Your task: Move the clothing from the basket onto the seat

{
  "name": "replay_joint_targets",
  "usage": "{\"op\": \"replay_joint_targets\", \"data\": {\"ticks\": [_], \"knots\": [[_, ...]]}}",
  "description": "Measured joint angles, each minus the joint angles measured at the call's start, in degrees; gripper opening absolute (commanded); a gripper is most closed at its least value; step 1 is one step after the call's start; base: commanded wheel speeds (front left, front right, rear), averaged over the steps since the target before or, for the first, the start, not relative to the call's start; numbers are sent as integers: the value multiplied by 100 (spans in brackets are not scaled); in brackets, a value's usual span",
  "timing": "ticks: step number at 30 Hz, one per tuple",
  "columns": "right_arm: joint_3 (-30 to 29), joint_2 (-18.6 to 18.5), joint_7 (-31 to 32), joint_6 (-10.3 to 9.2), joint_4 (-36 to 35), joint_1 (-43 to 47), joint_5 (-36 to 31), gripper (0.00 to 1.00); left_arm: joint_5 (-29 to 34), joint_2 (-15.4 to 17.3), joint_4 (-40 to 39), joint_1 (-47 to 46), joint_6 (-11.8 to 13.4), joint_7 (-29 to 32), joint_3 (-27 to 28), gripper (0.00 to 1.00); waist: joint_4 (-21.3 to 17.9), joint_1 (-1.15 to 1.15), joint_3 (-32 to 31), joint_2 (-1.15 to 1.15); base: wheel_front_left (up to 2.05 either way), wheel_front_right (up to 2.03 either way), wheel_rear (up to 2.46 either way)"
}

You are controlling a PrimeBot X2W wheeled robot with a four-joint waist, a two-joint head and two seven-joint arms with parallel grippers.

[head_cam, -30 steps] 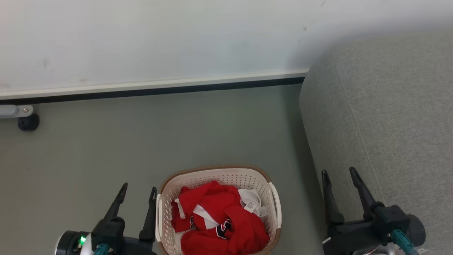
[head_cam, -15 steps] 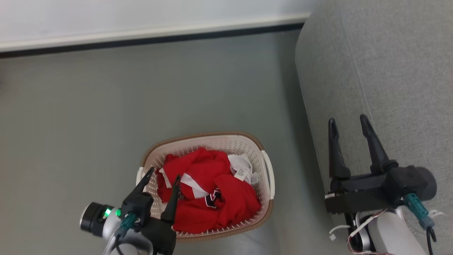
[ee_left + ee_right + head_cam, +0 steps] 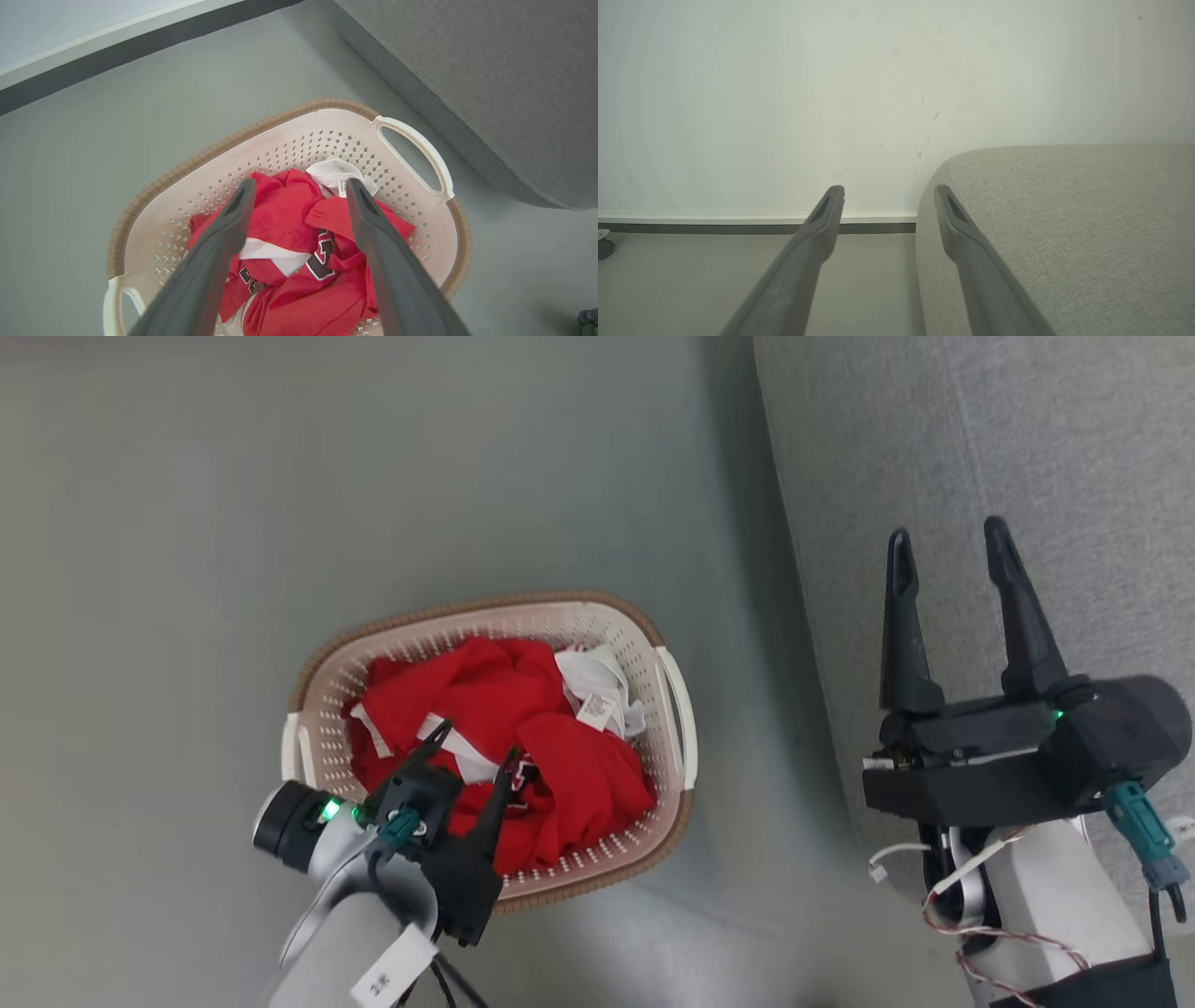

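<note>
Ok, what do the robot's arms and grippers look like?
The left gripper and right gripper each have two long, dark, tapering fingers on a black body, with a teal plug and a green light. Pale grey forearms; a white label on the left, red-and-white wires on the right.

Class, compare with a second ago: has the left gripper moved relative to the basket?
Yes, rightward: the left gripper was outside the basket's left rim; now it hangs over the clothing inside.
</note>
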Motion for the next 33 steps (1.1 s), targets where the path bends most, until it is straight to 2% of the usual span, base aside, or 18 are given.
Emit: {"op": "replay_joint_targets", "data": {"ticks": [22, 33], "knots": [[130, 81, -1, -1, -455, -1133, -191, 100, 352, -48, 925, -1416, -244, 299, -609, 100, -256, 0, 1769, 0, 0, 0, 0], [405, 152, -1, -5, -407, -1315, -203, 100, 497, 37, 1502, -1702, -288, 316, -755, 100, -523, -1, 2234, 0, 0, 0, 0]]}}
